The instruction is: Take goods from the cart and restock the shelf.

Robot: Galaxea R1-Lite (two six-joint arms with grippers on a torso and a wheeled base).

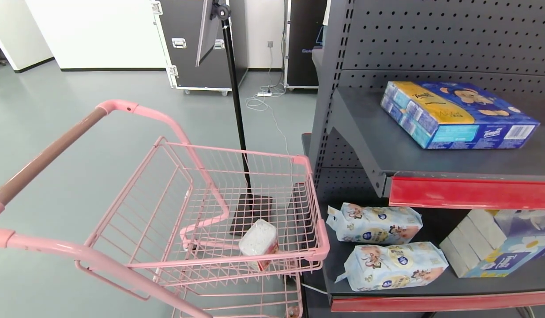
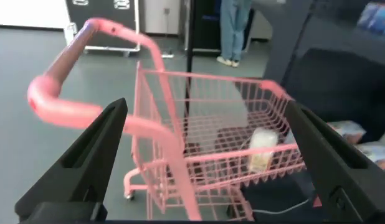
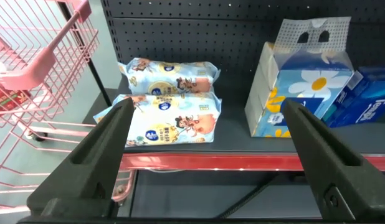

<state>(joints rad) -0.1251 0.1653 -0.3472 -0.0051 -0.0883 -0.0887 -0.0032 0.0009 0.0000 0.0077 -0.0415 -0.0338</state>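
A pink wire cart stands left of the dark shelf unit. One white pack with a red band lies in the cart's basket near its shelf-side corner, seen as the white pack from my left wrist. My left gripper is open, held back from the cart on its handle side. My right gripper is open in front of the lower shelf, facing two light-blue wipe packs and a blue tissue bundle. Those wipe packs lie flat on the lower shelf.
A large blue tissue multipack lies on the upper shelf with free room to its left. A blue and white tissue bundle fills the lower shelf's right. A black stand pole rises behind the cart. Grey open floor spreads to the left.
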